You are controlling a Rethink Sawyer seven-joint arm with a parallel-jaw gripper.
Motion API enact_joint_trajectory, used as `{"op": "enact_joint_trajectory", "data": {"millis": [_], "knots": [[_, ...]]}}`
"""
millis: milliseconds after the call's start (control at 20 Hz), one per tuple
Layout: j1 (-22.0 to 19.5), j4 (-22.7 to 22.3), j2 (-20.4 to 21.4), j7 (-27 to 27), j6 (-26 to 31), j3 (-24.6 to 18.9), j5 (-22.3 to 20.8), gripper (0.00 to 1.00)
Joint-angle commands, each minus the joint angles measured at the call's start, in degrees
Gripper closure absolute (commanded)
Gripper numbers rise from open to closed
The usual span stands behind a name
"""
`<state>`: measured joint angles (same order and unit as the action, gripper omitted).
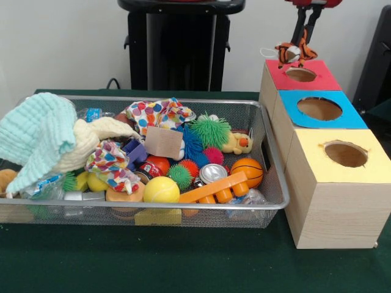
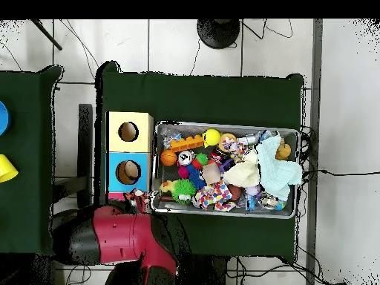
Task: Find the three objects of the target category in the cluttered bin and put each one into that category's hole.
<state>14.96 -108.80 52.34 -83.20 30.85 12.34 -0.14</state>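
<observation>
My gripper [image 1: 303,43] is shut on the orange-black striped tiger plush [image 1: 294,54] and holds it just above the round hole [image 1: 300,74] in the red top of the far wooden box [image 1: 325,80]. In the overhead view my red arm [image 2: 119,234] covers that box, and the tiger [image 2: 136,197] shows at its tip. The yellow duck with an orange beak [image 1: 237,143] lies in the wire mesh bin [image 1: 153,207] at its far right, beside a green spiky ball [image 1: 209,130]. The tan furry plush [image 1: 5,180] lies at the bin's left end, half under a mint cloth [image 1: 36,137].
A blue-topped box [image 1: 345,116] and a yellow-topped box [image 1: 317,160] stand in line with the red one, right of the bin. The bin holds spiky balls, a small basketball [image 1: 247,171], a yellow ball [image 1: 161,190], a can, an orange block and cloths. The black pedestal [image 1: 181,46] stands behind.
</observation>
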Motion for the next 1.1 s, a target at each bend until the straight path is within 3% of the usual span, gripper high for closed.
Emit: {"op": "enact_joint_trajectory", "data": {"millis": [50, 1100], "knots": [[0.13, 0.85, -3.03, -14.86, -0.86, 0.39, 0.80, 1.00], [4.02, 5.32, -5.93, -14.30, 1.04, 3.90, 0.08, 1.00]]}}
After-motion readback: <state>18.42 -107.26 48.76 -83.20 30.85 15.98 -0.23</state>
